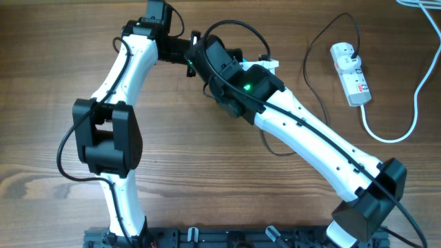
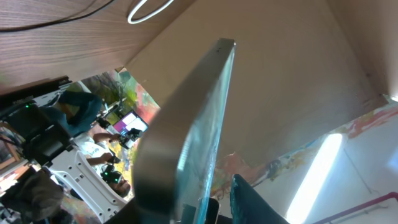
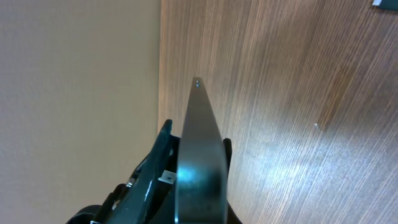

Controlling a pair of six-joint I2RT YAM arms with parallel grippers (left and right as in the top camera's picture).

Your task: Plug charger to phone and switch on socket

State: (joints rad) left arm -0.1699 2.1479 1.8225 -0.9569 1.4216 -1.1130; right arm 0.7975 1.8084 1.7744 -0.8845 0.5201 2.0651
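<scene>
The phone (image 2: 186, 137) is held up off the table, seen edge-on with its teal glass in the left wrist view. It is a dark slab (image 3: 200, 143) in the right wrist view. My left gripper (image 1: 186, 60) and right gripper (image 1: 204, 54) meet at the top centre, and the right one is shut while the left is still closing on the phone, which is hidden between them in the overhead view. The socket (image 1: 350, 73), a white power strip, lies at the right. The charger (image 1: 308, 60), a thin black cable, loops from it toward the right arm. Its plug tip is hidden.
A thick white cord (image 1: 406, 127) curves from the strip toward the right edge. The wooden table's (image 3: 280, 93) far edge is close behind the grippers, with a beige wall beyond it. Both arms' bases stand along the front edge.
</scene>
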